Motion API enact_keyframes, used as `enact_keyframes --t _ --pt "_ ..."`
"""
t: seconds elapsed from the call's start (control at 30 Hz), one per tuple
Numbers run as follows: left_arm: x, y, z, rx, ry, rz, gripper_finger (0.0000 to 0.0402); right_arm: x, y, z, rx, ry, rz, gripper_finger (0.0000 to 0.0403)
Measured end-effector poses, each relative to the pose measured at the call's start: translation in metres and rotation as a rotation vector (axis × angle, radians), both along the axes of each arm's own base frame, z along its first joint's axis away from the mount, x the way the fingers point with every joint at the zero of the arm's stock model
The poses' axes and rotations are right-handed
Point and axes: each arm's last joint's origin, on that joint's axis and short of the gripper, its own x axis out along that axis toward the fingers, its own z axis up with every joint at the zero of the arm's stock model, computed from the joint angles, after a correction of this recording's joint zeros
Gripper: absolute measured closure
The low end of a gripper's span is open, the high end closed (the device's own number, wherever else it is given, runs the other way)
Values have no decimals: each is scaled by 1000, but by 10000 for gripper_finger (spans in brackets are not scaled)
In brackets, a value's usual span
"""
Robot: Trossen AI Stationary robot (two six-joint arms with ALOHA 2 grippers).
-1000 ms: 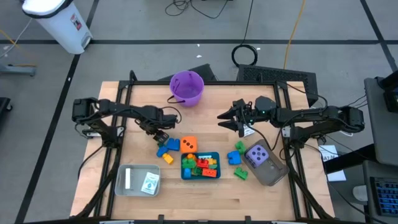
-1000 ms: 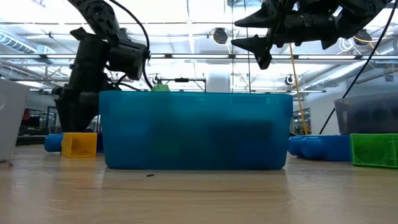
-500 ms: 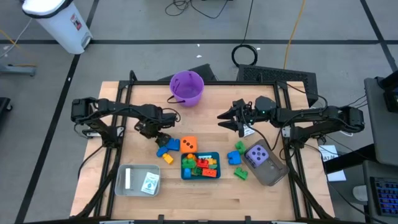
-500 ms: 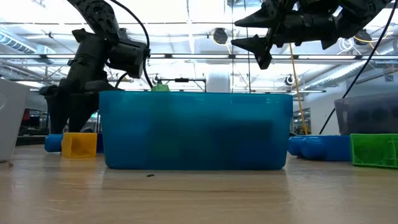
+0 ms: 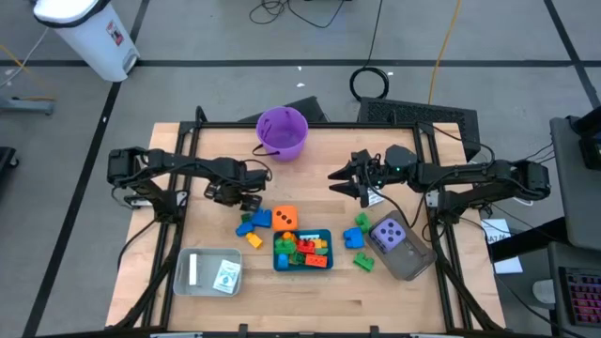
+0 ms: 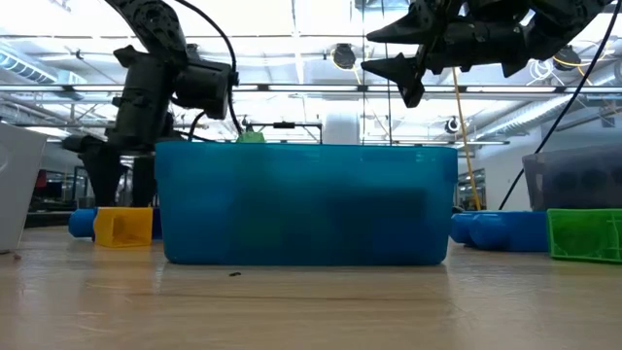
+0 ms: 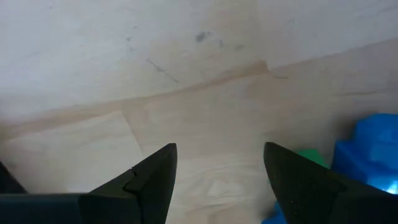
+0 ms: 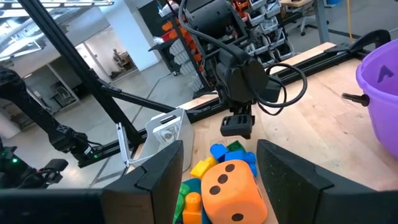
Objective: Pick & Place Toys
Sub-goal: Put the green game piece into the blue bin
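My left gripper (image 5: 242, 200) points down over bare table (image 7: 205, 106), open, with nothing between its fingers. Just beside it lie a blue brick (image 7: 372, 152) and a green brick (image 7: 311, 158), next to a yellow brick (image 5: 254, 239). The orange die (image 5: 285, 218) sits on the table behind the teal tray (image 5: 325, 264), which holds several bricks. The purple die (image 5: 388, 234) lies in the clear tray (image 5: 413, 263). My right gripper (image 5: 344, 184) hangs level and high over the table's middle, open and holding nothing, pointing toward the left arm.
A purple bucket (image 5: 282, 131) stands at the far edge. A grey tray (image 5: 197, 280) with cards sits at the near left. Loose blue and green bricks (image 5: 357, 239) lie between the teal and clear trays. Bare wood spreads along the near edge.
My left gripper has rolled about its downward-pointing axis while staying over the same spot beside the blue and green bricks; its fingers keep the same gap. No toy has moved.
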Motion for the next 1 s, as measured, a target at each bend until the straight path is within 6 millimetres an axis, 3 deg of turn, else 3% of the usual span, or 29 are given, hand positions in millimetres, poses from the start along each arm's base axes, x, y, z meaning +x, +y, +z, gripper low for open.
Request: enact_keyframes --t 0.33,0.8,1.0 --pt "11 -4 8 -30 -153 94 156 0 0 0 -1 3 3 206" --pt "15 -39 11 29 -154 181 156 0 0 -1 1 12 4 206" --pt "15 -45 10 82 -149 233 156 0 0 -1 -3 9 5 206"
